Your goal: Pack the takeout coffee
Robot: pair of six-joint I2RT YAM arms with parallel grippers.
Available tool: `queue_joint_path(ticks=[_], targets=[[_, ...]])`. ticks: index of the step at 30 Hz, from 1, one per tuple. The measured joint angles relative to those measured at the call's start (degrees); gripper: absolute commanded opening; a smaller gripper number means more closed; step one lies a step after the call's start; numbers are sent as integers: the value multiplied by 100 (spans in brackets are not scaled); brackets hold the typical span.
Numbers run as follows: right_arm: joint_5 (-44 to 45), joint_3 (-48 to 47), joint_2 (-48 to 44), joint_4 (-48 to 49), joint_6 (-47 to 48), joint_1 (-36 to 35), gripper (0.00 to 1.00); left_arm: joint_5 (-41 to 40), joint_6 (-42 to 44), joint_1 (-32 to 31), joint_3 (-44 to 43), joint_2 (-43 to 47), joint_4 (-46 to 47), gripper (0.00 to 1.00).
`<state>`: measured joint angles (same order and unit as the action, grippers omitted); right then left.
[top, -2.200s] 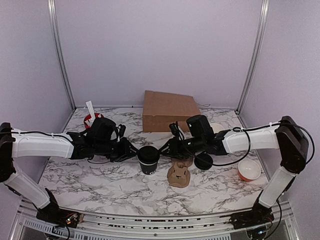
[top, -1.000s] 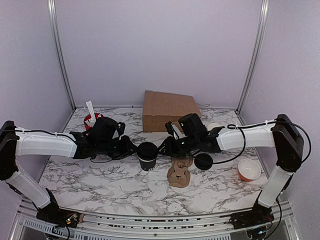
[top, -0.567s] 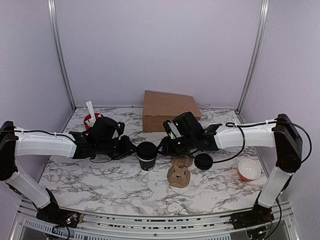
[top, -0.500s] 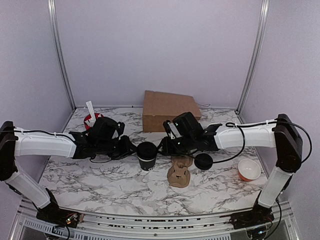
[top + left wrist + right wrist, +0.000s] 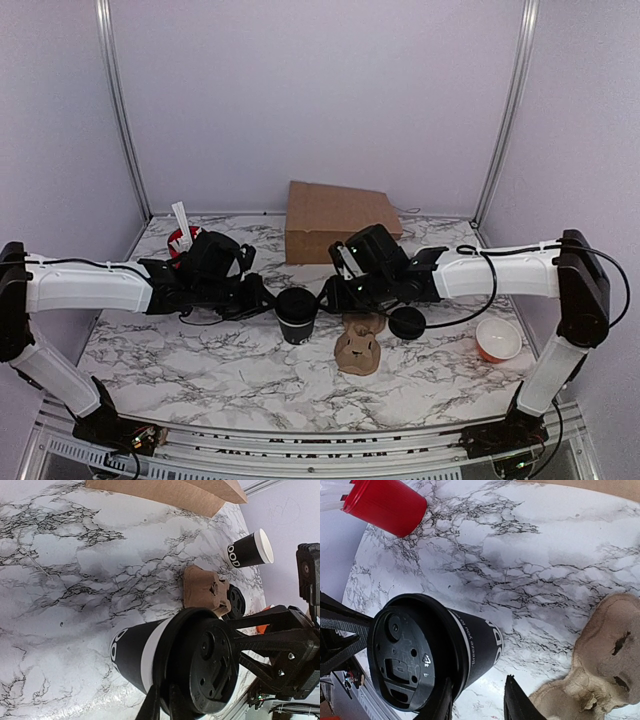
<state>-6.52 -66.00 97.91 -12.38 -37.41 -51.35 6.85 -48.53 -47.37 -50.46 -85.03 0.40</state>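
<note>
Top external: shows the takeout coffee (image 5: 297, 316) upright at frame centre, lid on, flanked by the left gripper (image 5: 262, 298) from the left and the right gripper (image 5: 329, 295) from the right. Reads as a 2-arm steadying: 1 side bracing the cup against tipping while the other takes hold. Puts the brown pulp carrier (image 5: 358, 348) just lower right of the cup, likely the packing target, which would explain the cup so close to it. Shows a loose black lid (image 5: 407, 322) right of the carrier, an orange bowl (image 5: 498, 340) at far right, a red cup (image 5: 181, 241) at upper left and a cardboard box (image 5: 335, 222) behind at centre. Sets all this on a white marble-patterned table (image 5: 200, 370), under plain lilac walls (image 5: 320, 100) with 2 metal uprights (image 5: 118, 110) at the rear corners.

Left wrist: looks across the lid from close up. Finds own fingers (image 5: 150, 707) set narrow at bottom centre, right at the lid's rim; cannot tell whether pinched on it or merely touching. Shows the opposite jaws spread beyond the lid at right, and a second black cup (image 5: 252, 550) with a white rim at upper right, well apart.

Right wrist: shows own fingers (image 5: 515, 700) parted at bottom centre, only bare table between them, nothing clamped, so released. Calls next, probably, for closing on the cup body before any lift.
</note>
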Motion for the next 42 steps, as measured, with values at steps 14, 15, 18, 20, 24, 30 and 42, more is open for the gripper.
queue_joint_path(ticks=[14,15,18,20,24,30,42], targets=[[52,37,-42,-48,20,-20,35,-11,125,-26,-83,-85,-68,5],[50,39,-42,-48,22,-20,35,-28,129,-26,-83,-87,-68,5],[50,39,-33,-48,42,-20,35,-96,164,-35,-101,-90,-81,7],[50,44,-24,-35,48,-20,35,-149,212,-39,-122,-92,-118,11],[50,57,-24,-7,61,-20,35,-205,297,-39,-146,-90,-216,14],[48,57,-20,9,63,-20,35,-251,402,-52,-271,-90,-476,16],[50,57,2,35,63,-20,35,-354,446,-63,-295,-101,-564,24]])
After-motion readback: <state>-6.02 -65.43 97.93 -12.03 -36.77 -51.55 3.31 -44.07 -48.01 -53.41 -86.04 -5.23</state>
